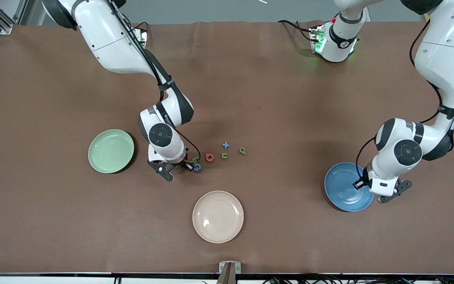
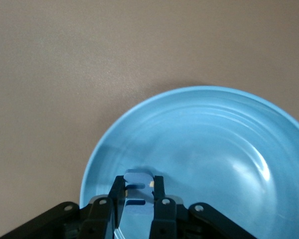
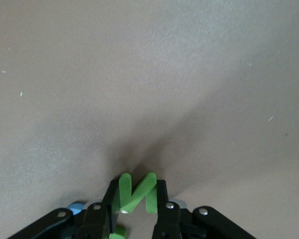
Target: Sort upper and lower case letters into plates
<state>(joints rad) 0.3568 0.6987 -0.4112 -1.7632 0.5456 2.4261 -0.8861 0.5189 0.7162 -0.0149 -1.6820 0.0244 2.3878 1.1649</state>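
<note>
Two pincers hold flat letters, which we judge light, stiff and easily twisted, best pinched across their edges: the right pincer [image 3: 137,199] closes on a green letter [image 3: 136,191] at the table [image 1: 290,98], the left pincer [image 2: 138,195] grips a blue letter [image 2: 138,186] over the blue plate [image 2: 229,149].

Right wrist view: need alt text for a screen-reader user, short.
The right tool is closed on a green zigzag-shaped letter, held upright between its two black fingers low over the plain brown table. A bit of a blue letter peeks out beside the tool.
</note>
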